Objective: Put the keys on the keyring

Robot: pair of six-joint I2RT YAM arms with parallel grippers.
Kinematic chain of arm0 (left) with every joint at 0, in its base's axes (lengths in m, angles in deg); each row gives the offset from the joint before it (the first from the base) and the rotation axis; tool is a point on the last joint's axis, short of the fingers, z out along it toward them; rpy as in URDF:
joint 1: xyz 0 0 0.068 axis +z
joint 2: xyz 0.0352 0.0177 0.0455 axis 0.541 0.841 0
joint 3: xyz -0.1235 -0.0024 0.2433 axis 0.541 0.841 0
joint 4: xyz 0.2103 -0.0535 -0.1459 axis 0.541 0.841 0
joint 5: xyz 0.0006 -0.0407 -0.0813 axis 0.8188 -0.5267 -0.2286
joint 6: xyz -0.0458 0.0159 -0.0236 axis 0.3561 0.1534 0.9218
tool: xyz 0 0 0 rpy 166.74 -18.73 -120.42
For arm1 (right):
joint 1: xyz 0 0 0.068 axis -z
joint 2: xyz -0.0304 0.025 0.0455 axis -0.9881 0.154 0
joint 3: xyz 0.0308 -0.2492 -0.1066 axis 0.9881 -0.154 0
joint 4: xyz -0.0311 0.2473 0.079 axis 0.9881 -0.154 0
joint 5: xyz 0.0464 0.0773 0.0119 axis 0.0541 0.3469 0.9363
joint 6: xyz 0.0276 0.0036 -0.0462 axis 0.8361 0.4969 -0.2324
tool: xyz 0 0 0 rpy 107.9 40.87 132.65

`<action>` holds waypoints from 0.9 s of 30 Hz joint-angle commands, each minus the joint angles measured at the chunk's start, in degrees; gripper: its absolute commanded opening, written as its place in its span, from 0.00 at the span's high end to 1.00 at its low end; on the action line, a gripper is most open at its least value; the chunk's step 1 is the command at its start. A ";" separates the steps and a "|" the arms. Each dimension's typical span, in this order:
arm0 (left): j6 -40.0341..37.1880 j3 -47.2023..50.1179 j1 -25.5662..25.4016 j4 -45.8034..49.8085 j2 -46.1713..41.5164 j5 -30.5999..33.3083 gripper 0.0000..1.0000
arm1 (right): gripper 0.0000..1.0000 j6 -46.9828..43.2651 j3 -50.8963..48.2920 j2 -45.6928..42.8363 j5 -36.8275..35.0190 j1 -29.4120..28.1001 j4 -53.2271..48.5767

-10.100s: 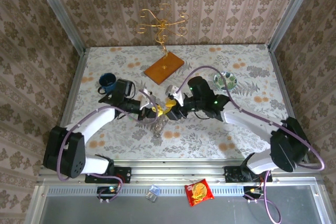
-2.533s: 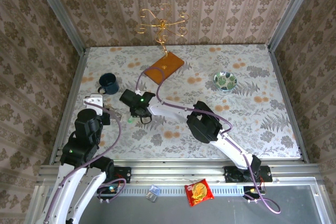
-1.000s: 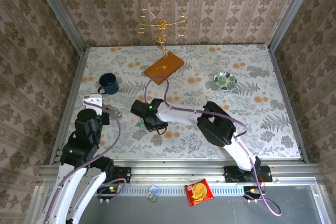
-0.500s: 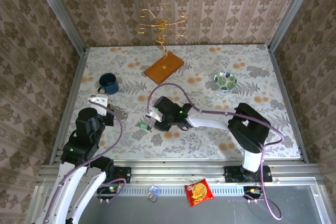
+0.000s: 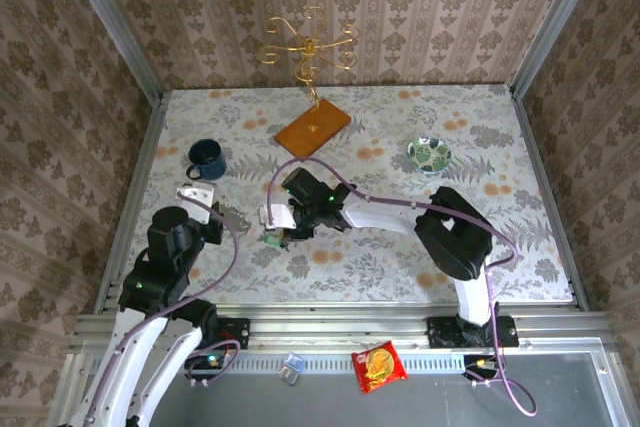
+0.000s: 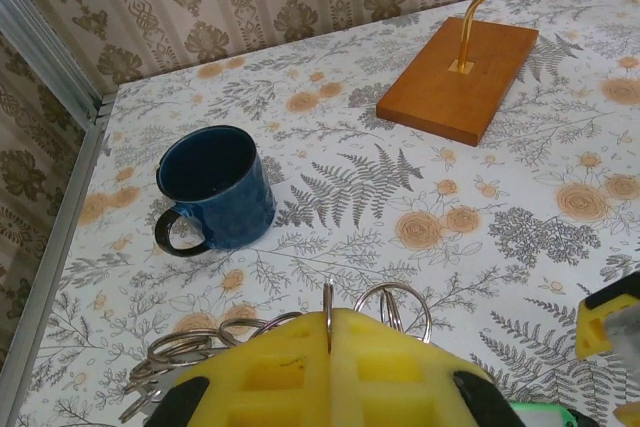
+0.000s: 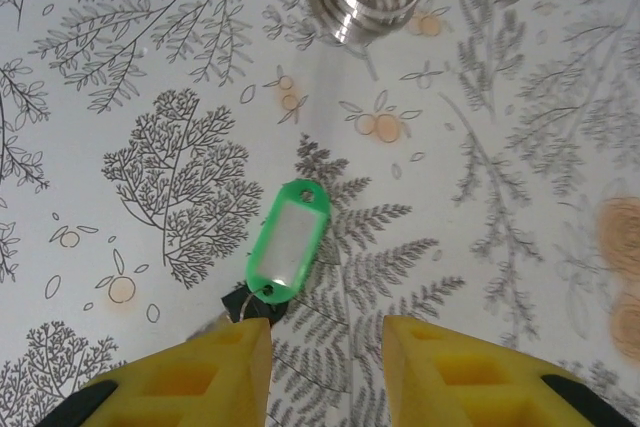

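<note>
- Floral cloth covered the surface, with patterned wallpaper on the walls behind and at both sides.
- At the far side stood a gold wire stand on a wooden base. A blue mug sat to its left and a green-patterned bowl to its right, all well apart from both end effectors.
- The left end effector was fully closed, pinching the thin metal keyring, whose loops stood up just beyond the yellow pads.
- The right end effector was open and held nothing.
- The green-headed key lay flat on the surface just ahead of one of the right end effector's fingertips, with bare cloth between it and the keyring.
- Whether the key's pale label window carried any writing could not be made out.
- On the metal ledge by the arm bases lay a red-and-yellow snack packet, its print too small to read.
</note>
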 commanded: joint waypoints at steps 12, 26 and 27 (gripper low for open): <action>-2.24 0.09 0.29 -2.67 -0.98 -2.12 1.00 | 0.64 2.94 5.38 7.12 1.78 -0.31 -7.76; -2.51 0.05 0.31 -2.66 -1.02 -2.51 1.00 | 0.69 4.25 9.96 10.81 3.23 -0.44 -11.32; -2.53 0.05 0.30 -2.83 -0.99 -2.56 1.00 | 0.69 4.45 10.44 11.15 3.29 -0.51 -11.77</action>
